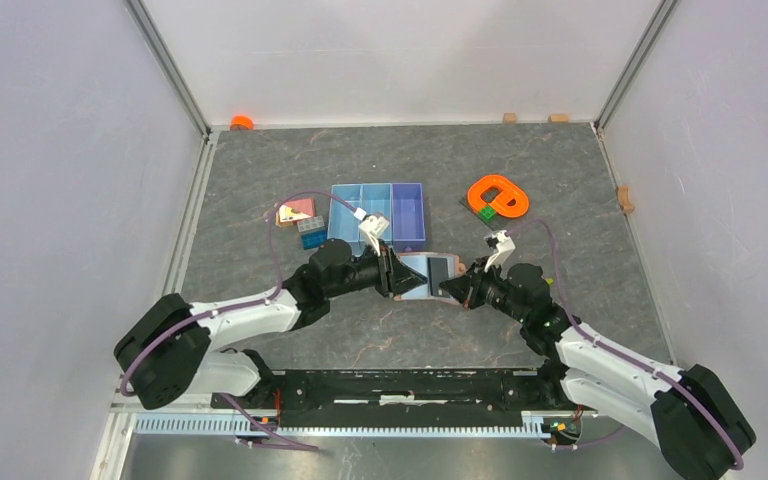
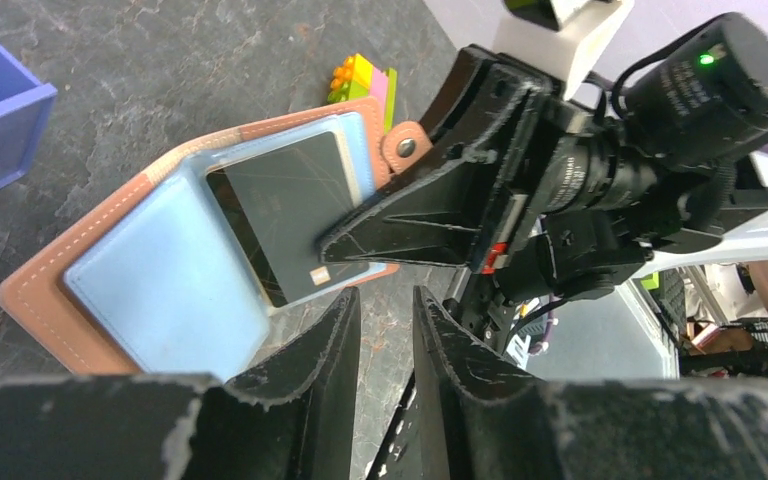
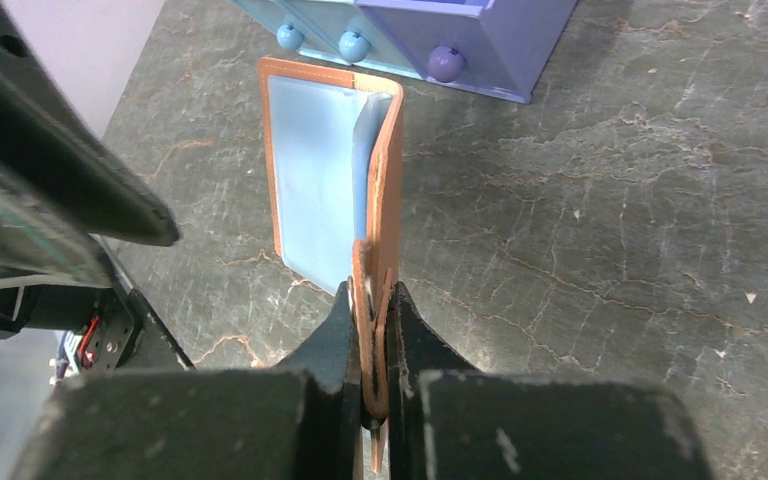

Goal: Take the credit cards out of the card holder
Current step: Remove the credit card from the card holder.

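Note:
The card holder (image 1: 428, 270) lies open between my two grippers, salmon-brown outside with grey-blue pockets. In the left wrist view the card holder (image 2: 150, 290) shows a black credit card (image 2: 285, 205) sticking partly out of its right pocket. I cannot make out the tan card. My right gripper (image 3: 370, 290) is shut on the edge of the card holder's (image 3: 310, 170) right flap, beside the closure tab, and holds that flap upright. My left gripper (image 2: 385, 305) hovers just off the holder's near edge, its jaws a narrow gap apart with nothing between them.
A blue three-compartment tray (image 1: 378, 213) stands just behind the holder, close to both grippers. Toy bricks (image 1: 300, 222) lie left of the tray, and more bricks (image 2: 365, 75) lie beyond the wallet. An orange ring-shaped object (image 1: 497, 196) sits at the back right.

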{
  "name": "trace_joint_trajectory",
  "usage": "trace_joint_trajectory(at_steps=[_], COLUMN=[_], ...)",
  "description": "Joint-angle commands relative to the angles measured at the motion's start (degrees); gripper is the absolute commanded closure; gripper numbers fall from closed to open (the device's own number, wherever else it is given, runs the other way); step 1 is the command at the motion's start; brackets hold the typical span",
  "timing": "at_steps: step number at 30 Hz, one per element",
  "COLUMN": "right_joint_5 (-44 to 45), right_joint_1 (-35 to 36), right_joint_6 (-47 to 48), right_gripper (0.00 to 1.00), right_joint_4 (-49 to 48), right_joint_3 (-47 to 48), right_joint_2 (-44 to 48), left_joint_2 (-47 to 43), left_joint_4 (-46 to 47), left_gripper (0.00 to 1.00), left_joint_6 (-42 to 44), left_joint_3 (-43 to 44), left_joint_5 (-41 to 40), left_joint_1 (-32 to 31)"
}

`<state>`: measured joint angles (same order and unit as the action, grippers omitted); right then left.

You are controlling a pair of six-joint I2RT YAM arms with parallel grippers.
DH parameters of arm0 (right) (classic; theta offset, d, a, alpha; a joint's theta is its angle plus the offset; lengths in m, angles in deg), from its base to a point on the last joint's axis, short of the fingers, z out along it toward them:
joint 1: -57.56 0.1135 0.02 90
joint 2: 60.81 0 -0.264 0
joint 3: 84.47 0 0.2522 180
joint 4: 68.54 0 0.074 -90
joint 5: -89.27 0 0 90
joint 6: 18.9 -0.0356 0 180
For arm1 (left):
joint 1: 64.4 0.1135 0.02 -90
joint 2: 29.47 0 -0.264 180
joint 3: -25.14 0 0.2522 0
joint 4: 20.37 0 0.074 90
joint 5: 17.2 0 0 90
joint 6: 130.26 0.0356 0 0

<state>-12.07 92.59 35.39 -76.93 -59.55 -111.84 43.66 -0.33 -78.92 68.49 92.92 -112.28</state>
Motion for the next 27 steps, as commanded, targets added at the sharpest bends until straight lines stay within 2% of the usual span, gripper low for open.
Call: trace_joint_trajectory(at_steps=[1, 7, 18, 22, 27], right_joint_5=[-3.8, -9.3, -20.5, -21.7, -25.0], right_joint_1=[-0.5, -1.6, -4.5, -5.1, -6.2], right_joint_6=[-0.7, -2.6, -8.0, -8.5, -11.1], right_gripper=[1.0, 1.0, 1.0, 1.0, 1.0], right_joint_4=[-4.0, -6.5, -16.7, -17.4, -21.5], right_joint_3=[1.3, 1.0, -0.8, -0.9, -1.7], right_joint_2=[1.3, 2.2, 0.8, 0.9, 0.5], left_joint_2=[2.3, 3.4, 5.8, 5.0, 5.0], left_joint_4=[-1.2, -5.2, -5.5, -2.0, 5.1], left_gripper=[0.68, 0.7, 0.71, 0.63, 0.63], left_joint_6=[2.1, 1.3, -2.2, -3.0, -5.0], left_joint_3=[2.8, 3.5, 4.0, 2.7, 1.3], left_joint_5=[1.1, -2.3, 0.5, 2.7, 7.8], left_joint_1=[0.0, 0.6, 3.3, 3.8, 4.0])
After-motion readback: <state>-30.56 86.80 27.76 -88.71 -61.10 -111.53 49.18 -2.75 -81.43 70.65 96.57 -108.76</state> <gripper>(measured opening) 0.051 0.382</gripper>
